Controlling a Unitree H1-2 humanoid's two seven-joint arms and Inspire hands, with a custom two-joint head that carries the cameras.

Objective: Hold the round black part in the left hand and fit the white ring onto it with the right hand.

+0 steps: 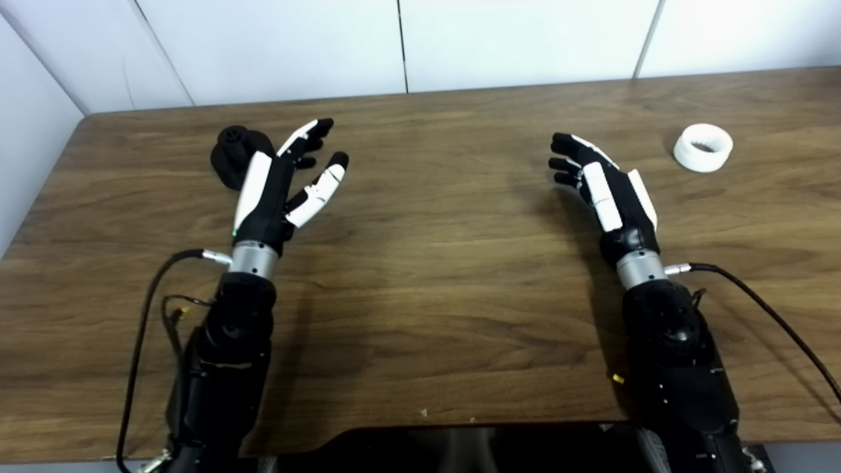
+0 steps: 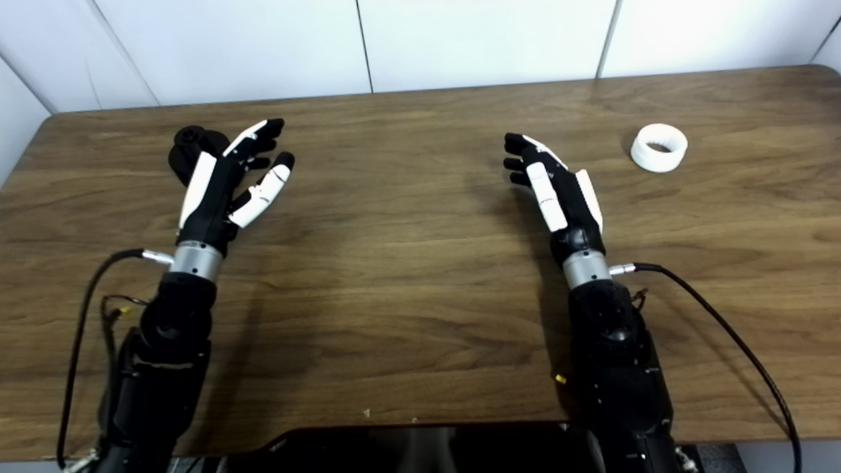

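**benchrat:** So nothing's grabbed yet. Big brown wood-grain table [image 1: 420,276], both arms up from the bottom edge. The black-and-white left hand [image 1: 279,187] has its fingers spread apart and holds nothing, hovering just beside the round black plastic part [image 1: 231,154] at the far left. The black-and-white right hand [image 1: 608,187] is spread and empty too, well apart from the small white toothed plastic ring [image 1: 703,148] off to its right

**torque_tom:** What's the risk then?

**benchrat:** I'd guess the black part gets bumped. The left hand sits partly in front of it, so a sloppy close could knock it over or away. The ring looks light and round too, so fingertips landing off-centre could send it skidding toward the table's right edge
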